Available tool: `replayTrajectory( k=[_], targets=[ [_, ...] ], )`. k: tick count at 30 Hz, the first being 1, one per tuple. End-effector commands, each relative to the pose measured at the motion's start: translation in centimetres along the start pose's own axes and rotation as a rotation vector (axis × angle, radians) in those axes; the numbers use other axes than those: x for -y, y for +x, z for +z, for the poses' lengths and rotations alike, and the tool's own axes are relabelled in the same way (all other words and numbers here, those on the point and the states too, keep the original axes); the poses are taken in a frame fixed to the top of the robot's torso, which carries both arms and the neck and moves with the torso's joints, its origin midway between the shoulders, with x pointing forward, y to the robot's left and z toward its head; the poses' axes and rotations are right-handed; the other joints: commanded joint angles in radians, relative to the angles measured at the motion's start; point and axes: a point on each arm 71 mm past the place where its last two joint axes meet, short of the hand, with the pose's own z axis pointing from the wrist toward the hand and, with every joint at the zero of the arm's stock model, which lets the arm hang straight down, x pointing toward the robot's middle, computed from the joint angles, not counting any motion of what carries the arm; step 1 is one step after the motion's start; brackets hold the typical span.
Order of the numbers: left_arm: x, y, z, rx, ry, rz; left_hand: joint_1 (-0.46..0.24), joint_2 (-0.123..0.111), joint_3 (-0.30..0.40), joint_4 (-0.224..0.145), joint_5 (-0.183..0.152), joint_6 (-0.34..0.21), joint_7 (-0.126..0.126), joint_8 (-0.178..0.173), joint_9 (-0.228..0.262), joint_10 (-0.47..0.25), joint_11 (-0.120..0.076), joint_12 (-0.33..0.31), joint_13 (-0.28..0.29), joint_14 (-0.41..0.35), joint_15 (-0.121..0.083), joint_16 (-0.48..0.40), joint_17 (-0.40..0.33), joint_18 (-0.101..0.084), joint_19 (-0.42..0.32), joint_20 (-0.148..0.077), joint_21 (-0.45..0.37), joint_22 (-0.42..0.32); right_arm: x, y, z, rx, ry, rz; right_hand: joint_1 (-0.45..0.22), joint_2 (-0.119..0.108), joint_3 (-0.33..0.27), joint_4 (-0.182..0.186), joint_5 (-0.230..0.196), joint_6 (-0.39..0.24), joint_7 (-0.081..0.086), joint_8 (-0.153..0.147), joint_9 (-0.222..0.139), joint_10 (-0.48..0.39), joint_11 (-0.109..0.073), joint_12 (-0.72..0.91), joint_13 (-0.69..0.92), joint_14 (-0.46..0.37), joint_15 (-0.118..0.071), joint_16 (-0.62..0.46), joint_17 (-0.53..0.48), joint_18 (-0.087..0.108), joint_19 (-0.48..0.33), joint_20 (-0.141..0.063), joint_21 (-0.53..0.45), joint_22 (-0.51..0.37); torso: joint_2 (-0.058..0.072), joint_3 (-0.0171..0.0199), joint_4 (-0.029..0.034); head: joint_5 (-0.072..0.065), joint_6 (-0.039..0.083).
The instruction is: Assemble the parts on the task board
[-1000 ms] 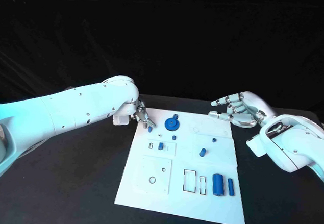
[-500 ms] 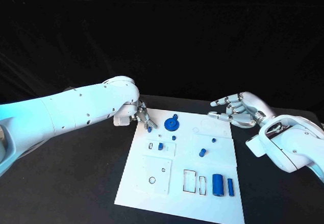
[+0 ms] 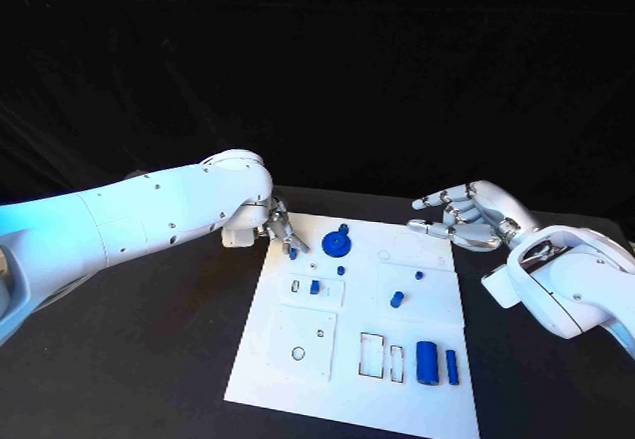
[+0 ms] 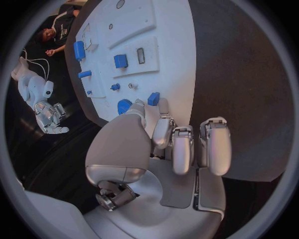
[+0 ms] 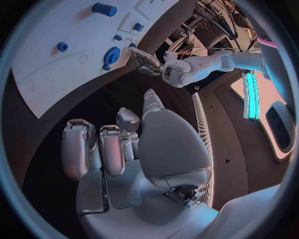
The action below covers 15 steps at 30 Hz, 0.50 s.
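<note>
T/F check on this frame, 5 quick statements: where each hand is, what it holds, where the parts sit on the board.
1. The left hand is at the far left corner of the task board, fingers down beside a small blue part. True.
2. The right hand holds the blue gear. False: it hovers beyond the board's far right corner, holding nothing; the gear lies on the board.
3. The large blue cylinder lies near the board's near right corner. True.
4. Both hands rest on the board's middle. False: both are at its far edge.
5. The board sits on a white table. False: the table is black.
</note>
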Motion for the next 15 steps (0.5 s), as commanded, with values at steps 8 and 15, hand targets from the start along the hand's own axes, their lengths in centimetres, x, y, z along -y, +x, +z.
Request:
replayTrajectory(
  k=[8, 15],
  targets=[
    [0.19, 0.24, -0.04, -0.024, 0.009, 0.013, 0.054, 0.017, -0.002, -0.017, -0.005, 0.009, 0.0, -0.003, -0.004, 0.006, -0.004, 0.005, 0.0, 0.105, -0.003, 0.003, 0.263, -0.005, 0.065, -0.001, 0.003, 0.155, -0.09, 0.21, 0.03, -0.016, -0.012, -0.007, -0.008, 0.006, -0.008, -0.001, 0.005, 0.009, 0.0, -0.002, -0.001, -0.005, 0.002, -0.002, -0.001, 0.074, -0.008, -0.005, 0.138, 0.012, -0.006, 0.003, -0.004, -0.001, 0.0, -0.0005, -0.0003, 0.0, -0.003],
    [0.22, 0.15, -0.03, -0.012, 0.012, 0.003, 0.109, 0.046, 0.021, -0.039, -0.002, 0.009, -0.003, -0.004, -0.008, 0.006, -0.007, 0.004, 0.0, 0.105, -0.005, 0.003, 0.263, -0.004, 0.063, -0.002, 0.0, 0.151, -0.1, 0.24, 0.04, -0.016, -0.012, -0.006, -0.008, 0.006, -0.008, -0.001, 0.005, 0.009, 0.0, -0.002, -0.001, -0.005, 0.002, -0.002, -0.001, 0.074, -0.008, -0.005, 0.138, 0.012, -0.006, 0.003, -0.004, -0.001, 0.0, -0.0003, -0.0003, 0.001, -0.004]
  ],
)
